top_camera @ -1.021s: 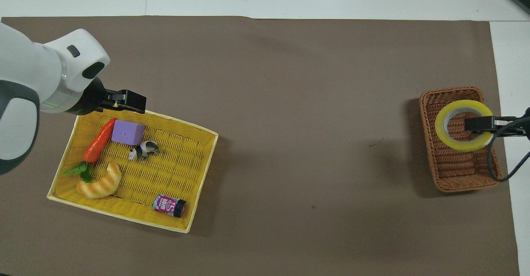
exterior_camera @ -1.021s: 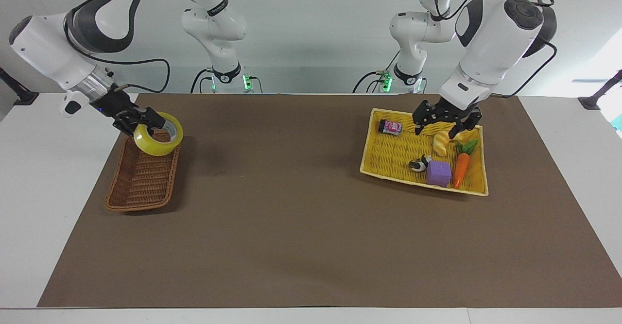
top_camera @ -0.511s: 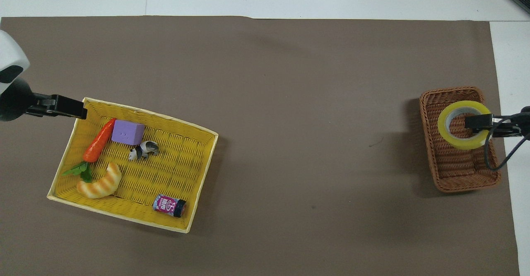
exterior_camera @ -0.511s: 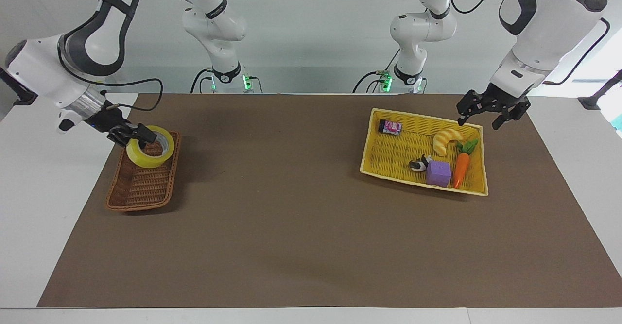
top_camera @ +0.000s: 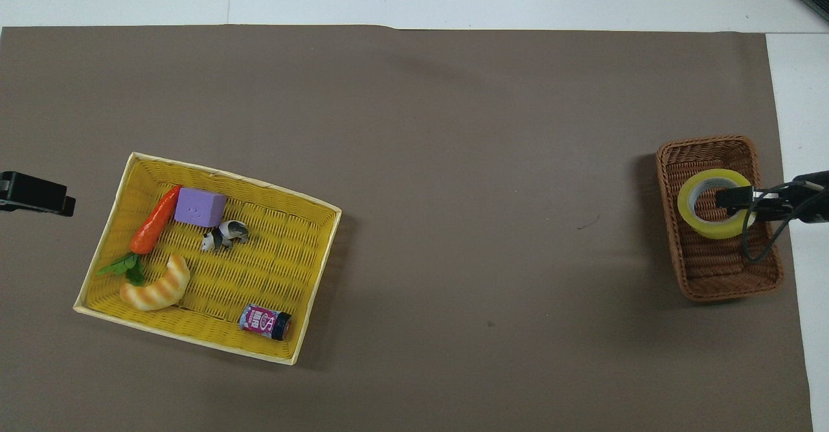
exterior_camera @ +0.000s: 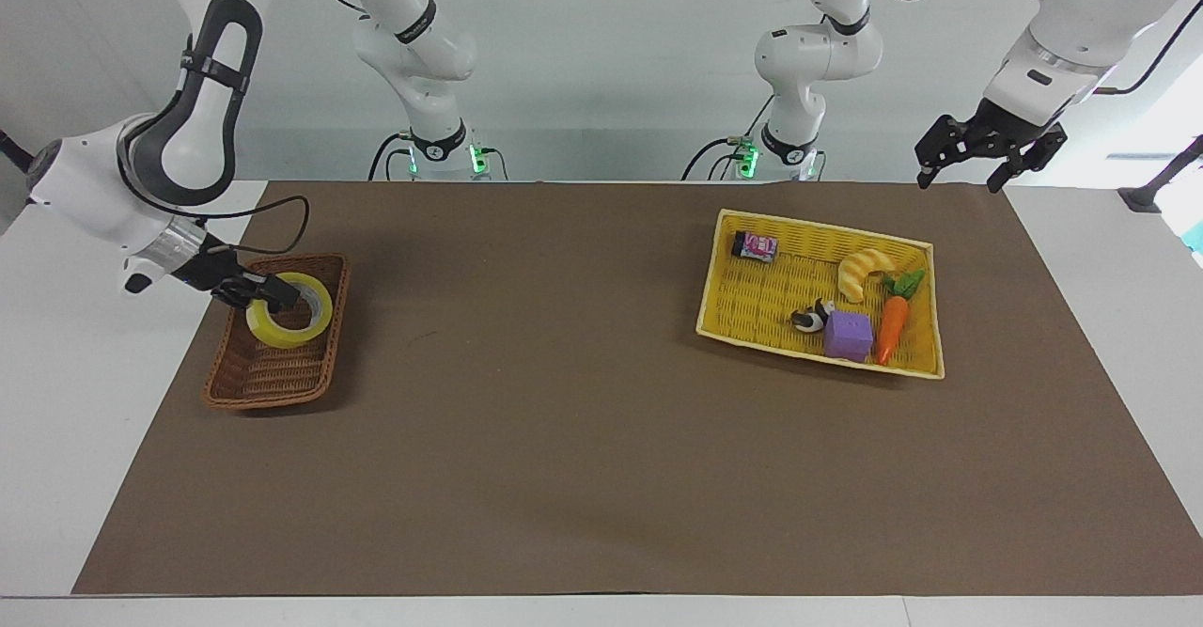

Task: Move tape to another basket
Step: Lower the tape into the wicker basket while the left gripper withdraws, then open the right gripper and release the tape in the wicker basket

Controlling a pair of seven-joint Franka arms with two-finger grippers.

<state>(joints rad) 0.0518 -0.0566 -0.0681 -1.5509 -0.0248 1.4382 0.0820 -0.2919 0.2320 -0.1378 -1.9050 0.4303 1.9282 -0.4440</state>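
Observation:
The yellow tape (exterior_camera: 282,334) is held at about the rim of the small brown wicker basket (exterior_camera: 273,392) at the right arm's end of the table. My right gripper (exterior_camera: 268,293) is shut on the roll's wall, with one finger inside the core. In the overhead view the tape (top_camera: 690,215) is over the middle of the basket (top_camera: 725,283), with the right gripper (top_camera: 735,197) on its edge. My left gripper (exterior_camera: 960,171) is open and empty, raised over the mat's edge by the yellow basket; its tip shows in the overhead view (top_camera: 39,193).
A larger yellow woven basket (exterior_camera: 818,225) at the left arm's end holds a croissant toy (exterior_camera: 865,270), a carrot (exterior_camera: 891,326), a purple block (exterior_camera: 849,336), a small can (exterior_camera: 755,246) and a black-and-white toy (exterior_camera: 810,317). A brown mat (exterior_camera: 564,420) covers the table.
My right gripper has lowered the tape down toward the brown basket. My left gripper has lifted off the yellow basket and drawn away toward the left arm's end.

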